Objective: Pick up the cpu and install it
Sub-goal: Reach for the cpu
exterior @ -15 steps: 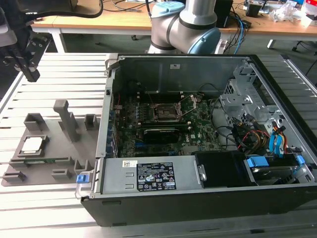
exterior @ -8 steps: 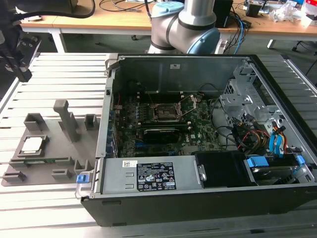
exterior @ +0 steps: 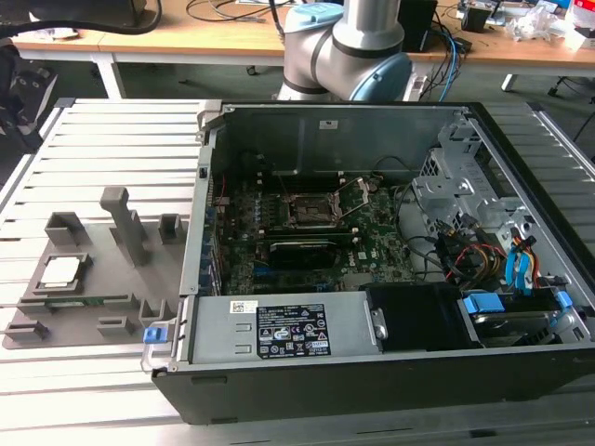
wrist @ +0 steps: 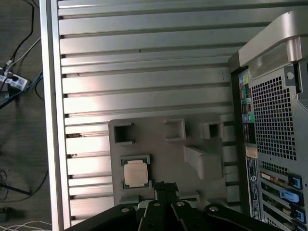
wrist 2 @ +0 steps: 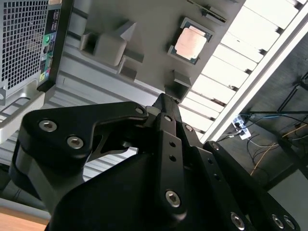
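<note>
Status: no step of the task is complete. The cpu [exterior: 59, 270] lies flat in its recess in the grey holder [exterior: 93, 288]. The holder rests on the slatted surface [exterior: 102, 130] at the exterior view's left of the open computer case [exterior: 372, 381]. In the first wrist view the gripper [wrist: 166, 185] hangs above the holder, near the cpu but apart from it. The fingers are closed together and grip nothing. Pick-up and seating in the socket [exterior: 311, 212] both remain.

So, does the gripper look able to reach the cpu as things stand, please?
Probably yes: the cpu lies uncovered in its grey holder, and nothing stands between it and the gripper.
</note>
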Motion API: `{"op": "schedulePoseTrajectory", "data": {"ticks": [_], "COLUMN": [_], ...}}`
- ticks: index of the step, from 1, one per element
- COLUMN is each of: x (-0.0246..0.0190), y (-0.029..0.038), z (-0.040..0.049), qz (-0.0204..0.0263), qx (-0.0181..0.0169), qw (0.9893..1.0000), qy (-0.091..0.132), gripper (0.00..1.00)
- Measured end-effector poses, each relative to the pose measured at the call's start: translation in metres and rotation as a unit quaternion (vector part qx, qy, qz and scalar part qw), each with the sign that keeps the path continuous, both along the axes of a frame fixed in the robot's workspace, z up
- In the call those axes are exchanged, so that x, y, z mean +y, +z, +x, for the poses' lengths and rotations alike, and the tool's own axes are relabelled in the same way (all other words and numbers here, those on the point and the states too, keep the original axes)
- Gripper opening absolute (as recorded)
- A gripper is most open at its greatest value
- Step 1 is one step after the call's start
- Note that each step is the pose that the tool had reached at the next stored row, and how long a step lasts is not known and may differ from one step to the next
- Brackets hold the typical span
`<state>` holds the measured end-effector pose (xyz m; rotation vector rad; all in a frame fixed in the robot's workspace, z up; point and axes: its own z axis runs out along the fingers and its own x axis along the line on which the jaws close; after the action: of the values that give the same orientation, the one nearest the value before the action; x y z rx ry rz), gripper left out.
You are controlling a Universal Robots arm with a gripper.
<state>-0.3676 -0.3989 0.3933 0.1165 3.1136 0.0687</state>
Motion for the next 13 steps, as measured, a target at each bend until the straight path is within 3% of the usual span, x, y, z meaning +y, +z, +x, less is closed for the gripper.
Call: {"op": "schedulePoseTrajectory", "data": {"ticks": [4,13], "x": [0.0000,0.0000], "y": [0.0000,0.0000], "z": [-0.0116,-0.0261], "qz": [0.0000,0.0000], "qx": [0.0000,0.0000], "qw": [1.0000,1.0000], "qy": [0.000,0.000], "gripper": [0.11,0.11]}}
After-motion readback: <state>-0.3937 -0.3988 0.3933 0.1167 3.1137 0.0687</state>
